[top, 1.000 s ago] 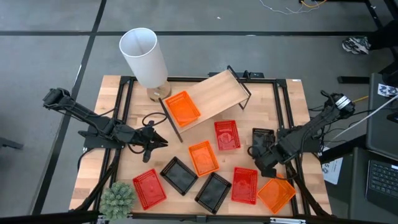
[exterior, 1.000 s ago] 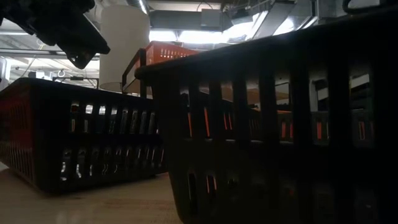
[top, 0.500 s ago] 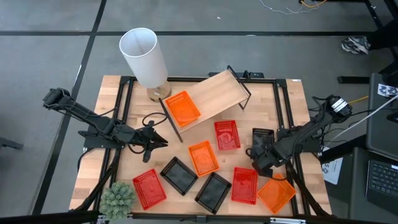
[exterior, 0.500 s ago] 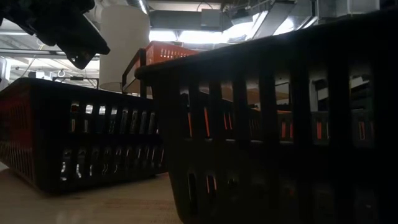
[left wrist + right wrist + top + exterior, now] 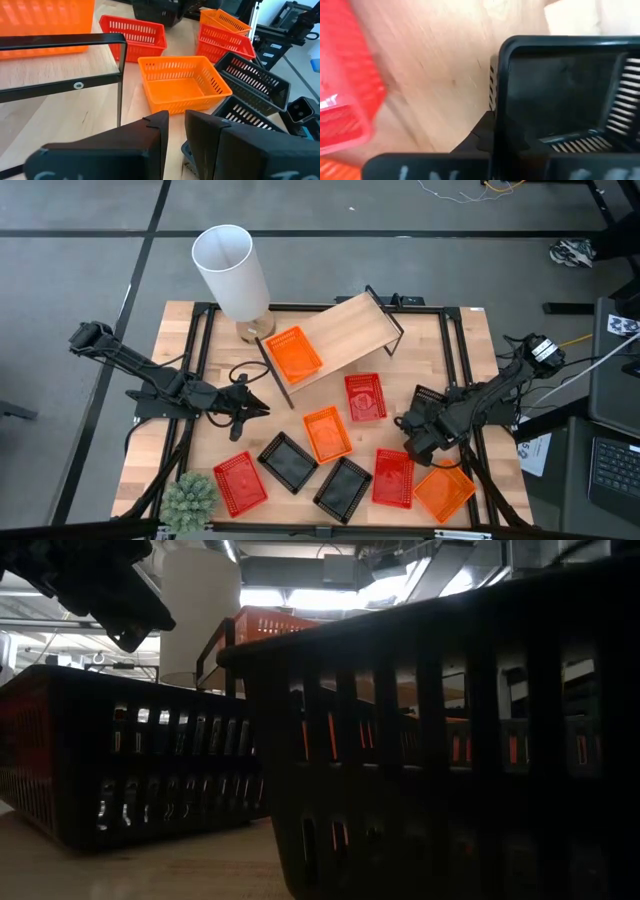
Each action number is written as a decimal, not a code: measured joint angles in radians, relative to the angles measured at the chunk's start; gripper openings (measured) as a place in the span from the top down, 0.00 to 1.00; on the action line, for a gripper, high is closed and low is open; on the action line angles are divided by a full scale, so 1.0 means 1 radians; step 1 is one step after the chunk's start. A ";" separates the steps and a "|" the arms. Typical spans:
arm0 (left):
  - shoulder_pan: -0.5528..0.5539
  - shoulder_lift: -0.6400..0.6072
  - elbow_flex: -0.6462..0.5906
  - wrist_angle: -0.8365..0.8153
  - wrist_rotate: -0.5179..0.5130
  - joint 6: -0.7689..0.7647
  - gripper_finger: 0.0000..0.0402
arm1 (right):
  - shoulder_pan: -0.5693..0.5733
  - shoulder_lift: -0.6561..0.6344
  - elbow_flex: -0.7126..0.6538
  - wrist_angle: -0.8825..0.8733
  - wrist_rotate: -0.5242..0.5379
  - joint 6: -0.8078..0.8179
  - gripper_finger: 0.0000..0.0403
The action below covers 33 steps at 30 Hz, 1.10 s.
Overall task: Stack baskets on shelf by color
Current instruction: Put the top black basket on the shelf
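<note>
Early days here: only one orange basket (image 5: pixel 294 354) sits on the shelf (image 5: pixel 345 330), up in the middle of the high view, and no stack has been started. Everything else is on the bench (image 5: pixel 455 345): a second orange basket (image 5: pixel 326 433) at centre, a third orange one (image 5: pixel 444 492) at lower right, red baskets (image 5: pixel 365 397) scattered across the lower half, and two black baskets (image 5: pixel 288 461) side by side at bottom centre. Now the action: the right claw (image 5: pixel 424 412), right of centre, is clamped shut on the rim of a third black basket (image 5: pixel 428 396), which looks half tipped up off the bench. The left claw (image 5: pixel 255 409) waits left of centre, fingers parted, holding nothing. By my reckoning, eight baskets remain to be shelved.
</note>
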 joint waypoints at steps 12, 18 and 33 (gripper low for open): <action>0.000 0.000 0.000 -0.001 -0.004 0.000 0.86 | -0.005 -0.001 0.427 -0.347 0.586 -0.146 1.00; 0.000 0.000 0.000 -0.001 -0.004 0.000 0.86 | -0.102 -0.001 0.566 -0.339 0.853 -0.504 1.00; 0.000 0.002 0.000 -0.005 -0.006 0.000 0.86 | -0.789 0.022 0.715 -0.123 0.143 -1.638 1.00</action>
